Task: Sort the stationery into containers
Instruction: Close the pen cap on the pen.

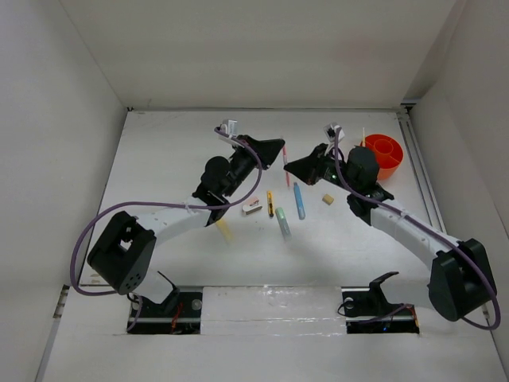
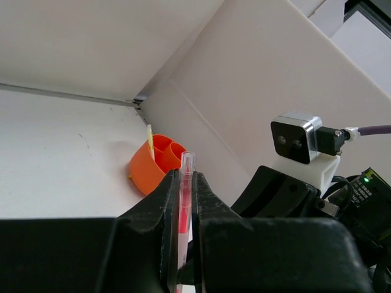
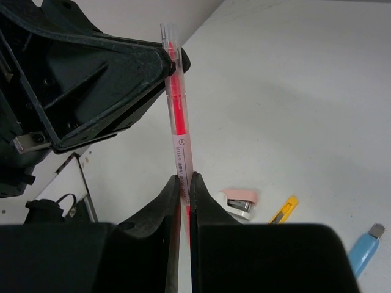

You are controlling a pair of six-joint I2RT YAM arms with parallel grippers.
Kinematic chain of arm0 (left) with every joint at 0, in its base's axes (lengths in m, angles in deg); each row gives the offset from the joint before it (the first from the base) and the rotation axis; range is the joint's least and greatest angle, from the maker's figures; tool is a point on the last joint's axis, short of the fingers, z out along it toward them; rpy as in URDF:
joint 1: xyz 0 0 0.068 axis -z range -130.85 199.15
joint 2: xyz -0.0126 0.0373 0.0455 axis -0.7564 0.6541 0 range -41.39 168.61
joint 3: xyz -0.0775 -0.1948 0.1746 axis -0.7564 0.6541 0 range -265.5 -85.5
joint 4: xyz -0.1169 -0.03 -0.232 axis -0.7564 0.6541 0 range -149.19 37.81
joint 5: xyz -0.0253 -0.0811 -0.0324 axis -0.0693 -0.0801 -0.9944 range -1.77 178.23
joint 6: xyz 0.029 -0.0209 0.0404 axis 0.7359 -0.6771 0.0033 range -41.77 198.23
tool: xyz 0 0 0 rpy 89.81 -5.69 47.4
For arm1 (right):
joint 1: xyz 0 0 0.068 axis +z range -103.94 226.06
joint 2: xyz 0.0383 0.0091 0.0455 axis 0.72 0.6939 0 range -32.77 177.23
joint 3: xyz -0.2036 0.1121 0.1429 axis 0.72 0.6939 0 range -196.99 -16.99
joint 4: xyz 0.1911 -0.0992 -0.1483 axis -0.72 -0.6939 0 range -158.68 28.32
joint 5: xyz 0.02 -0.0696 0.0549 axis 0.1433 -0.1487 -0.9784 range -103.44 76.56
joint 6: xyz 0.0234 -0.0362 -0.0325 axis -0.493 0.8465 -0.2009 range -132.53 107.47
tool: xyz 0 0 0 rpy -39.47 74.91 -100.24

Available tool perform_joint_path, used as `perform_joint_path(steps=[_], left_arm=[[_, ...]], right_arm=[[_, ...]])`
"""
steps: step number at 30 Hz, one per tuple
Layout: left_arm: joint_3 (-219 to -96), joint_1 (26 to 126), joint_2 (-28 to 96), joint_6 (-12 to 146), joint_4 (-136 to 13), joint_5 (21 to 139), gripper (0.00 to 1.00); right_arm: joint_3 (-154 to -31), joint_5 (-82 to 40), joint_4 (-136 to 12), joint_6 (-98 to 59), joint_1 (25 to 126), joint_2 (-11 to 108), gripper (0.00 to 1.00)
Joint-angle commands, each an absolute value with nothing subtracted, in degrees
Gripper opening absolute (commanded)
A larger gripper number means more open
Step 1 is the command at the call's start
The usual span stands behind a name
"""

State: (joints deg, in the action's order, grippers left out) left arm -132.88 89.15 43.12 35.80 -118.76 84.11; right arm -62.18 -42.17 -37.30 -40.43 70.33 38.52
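Judging from the wrist views, the thin red pen with a clear plastic barrel (image 3: 177, 116) is pinched twice at once. The left gripper (image 2: 181, 201) is closed on it near the capped end, and the right gripper (image 3: 185, 195) is closed further along the barrel. It's held over the far middle of the white tabletop (image 1: 175, 151), left of the round orange-red plastic cup (image 2: 143, 174) by the far right corner. It's probably light and stiff, but the smooth barrel looks slippery, so a mid-barrel pinch is better trusted than the tip. Its other end doesn't touch the tabletop.
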Motion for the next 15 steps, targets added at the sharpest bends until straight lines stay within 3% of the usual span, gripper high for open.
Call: perform_joint_path(steps=[1,6,9,10,13,15], left_arm=[[-130.8,91.7,42.1,35.3,-112.6,74.8,0.00],[-137.0,91.7,39.2,39.4,-101.2,77.6,0.00],[-142.0,91.7,37.2,41.7,-97.1,79.1,0.26],[-142.8,91.7,36.5,41.7,-95.8,79.8,0.48],[-145.0,91.7,33.1,42.5,-93.6,82.7,0.96],[-146.8,91.7,30.8,43.3,-92.6,84.0,1.00]], right_arm=[[-66.2,-37.4,-18.3,-40.5,69.3,39.6,0.00],[-59.4,-40.3,-10.8,-39.9,71.8,40.9,0.00],[-57.4,-40.3,-11.7,-37.3,72.4,40.4,0.00],[-57.4,-39.5,-12.6,-36.4,72.4,39.8,0.00],[-57.4,-38.1,-15.5,-33.2,73.0,39.8,0.00],[-57.4,-38.1,-15.5,-32.7,72.4,39.8,0.00]])
